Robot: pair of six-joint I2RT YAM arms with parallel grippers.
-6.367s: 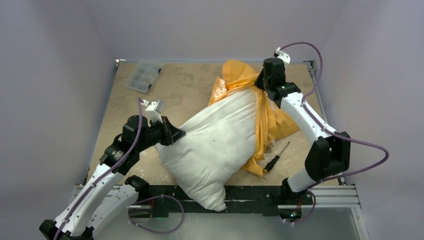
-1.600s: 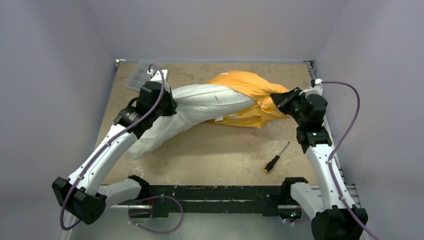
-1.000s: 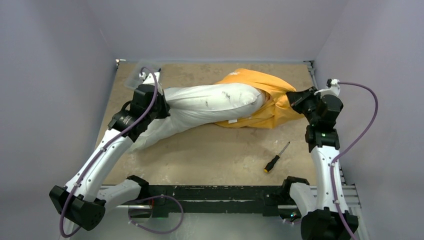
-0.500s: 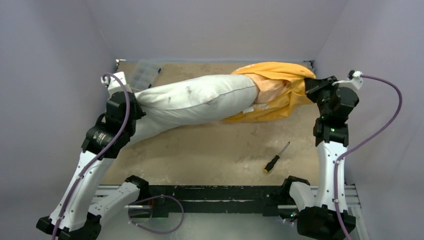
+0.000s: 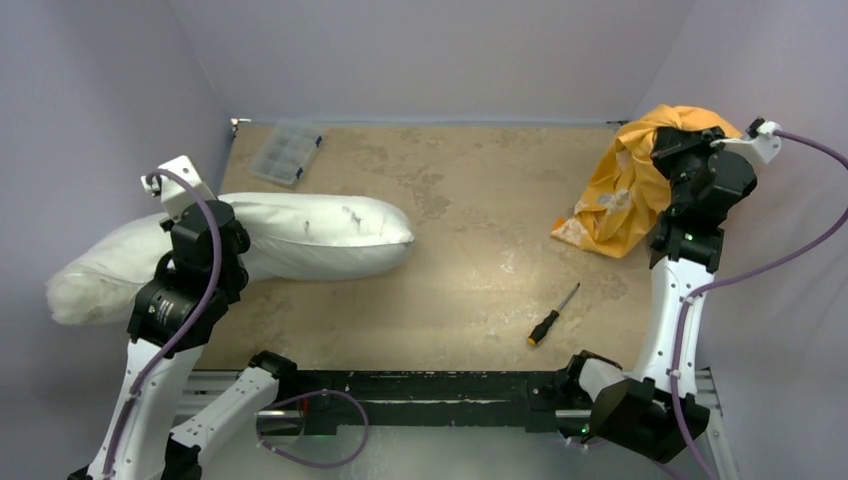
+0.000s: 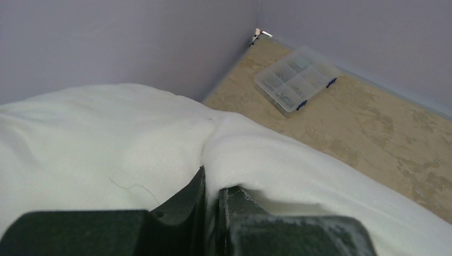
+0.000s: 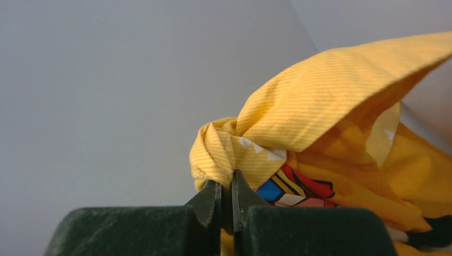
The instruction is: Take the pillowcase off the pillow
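Bright orange-yellow cloth pillowcase (image 5: 615, 190) hangs pinched in right gripper (image 7: 226, 186), sep. from plump white pillow (image 5: 320, 232); left gripper (image 6: 212, 184) clamps pillow.

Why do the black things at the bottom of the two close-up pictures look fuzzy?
Left wrist: the left tool sits right under the lens, so its black edges blur, pinching the pillow; the clear box farther off looks sharper. Right wrist: the right tool is soft too, but the pillowcase stripes are crisp. Top external: evenly lit, no glare, only faint shadows.
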